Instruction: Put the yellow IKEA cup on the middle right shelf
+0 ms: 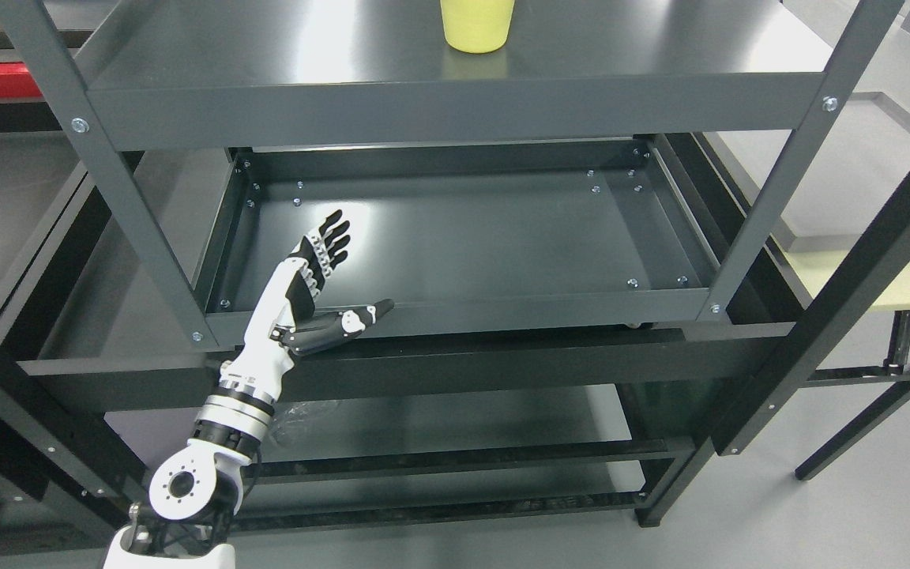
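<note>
Yellow cup (477, 25) sits top center on the upper shelf (455, 111), well apart from the left robot hand (319, 284), lower left, open, holding nothing.

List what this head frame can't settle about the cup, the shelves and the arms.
- Yellow cup: the head view's top edge cuts off its upper part, so rim and contents are unreadable.
- Right hand: out of frame; state unknown.
- Lower shelves: partly hidden behind the tray shelf and crossbars.
- Clear item below the left hand: too faint to identify.
</note>
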Tool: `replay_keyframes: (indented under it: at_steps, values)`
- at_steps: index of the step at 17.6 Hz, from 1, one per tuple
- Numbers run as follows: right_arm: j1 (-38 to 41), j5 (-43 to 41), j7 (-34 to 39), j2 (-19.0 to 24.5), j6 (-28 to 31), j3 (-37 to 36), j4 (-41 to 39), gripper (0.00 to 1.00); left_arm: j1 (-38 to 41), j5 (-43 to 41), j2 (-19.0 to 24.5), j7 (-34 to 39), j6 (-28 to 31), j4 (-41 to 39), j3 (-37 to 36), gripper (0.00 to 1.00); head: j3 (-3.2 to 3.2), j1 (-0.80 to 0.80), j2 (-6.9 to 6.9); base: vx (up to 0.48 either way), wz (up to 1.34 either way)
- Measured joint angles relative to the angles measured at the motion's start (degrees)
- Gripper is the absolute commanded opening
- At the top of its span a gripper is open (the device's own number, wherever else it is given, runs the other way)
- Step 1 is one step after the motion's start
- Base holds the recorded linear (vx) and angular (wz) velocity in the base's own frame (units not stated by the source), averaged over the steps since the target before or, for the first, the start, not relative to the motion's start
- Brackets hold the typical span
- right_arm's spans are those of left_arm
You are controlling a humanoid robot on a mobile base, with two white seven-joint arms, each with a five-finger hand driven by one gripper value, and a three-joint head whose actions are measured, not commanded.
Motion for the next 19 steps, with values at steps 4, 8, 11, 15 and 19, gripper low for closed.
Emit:
replay_keyframes:
  at_steps: [4,8,11,15,19]
  values:
    - [0.0,0.0,0.0,0.0,0.0,0.0,0.0,0.99,1.1,-0.2,0.0,4.2,1.5,-1.0,2.5,0.99,0.00,0.00,0.00,0.000,0.00]
    - [0.0,0.0,0.0,0.0,0.0,0.0,0.0,0.99,1.7,-0.3,0.0,8.6,2.3,-1.5,3.6,0.99,0.00,0.00,0.00,0.000,0.00]
    - [0.0,0.0,0.0,0.0,0.0,0.0,0.0,0.99,2.1,-0.3,0.0,7.0,2.5,-1.9,3.8,0.99,0.00,0.00,0.00,0.000,0.00]
    - [0.0,0.0,0.0,0.0,0.0,0.0,0.0,0.99,2.4,-0.2,0.0,4.2,2.6,-2.2,3.9,0.99,0.00,0.00,0.00,-0.015,0.00]
    - [0.0,0.0,0.0,0.0,0.0,0.0,0.0,0.99,2.6,-0.2,0.0,3.6,2.6,-2.4,4.1,0.99,0.00,0.00,0.00,-0.005,0.00]
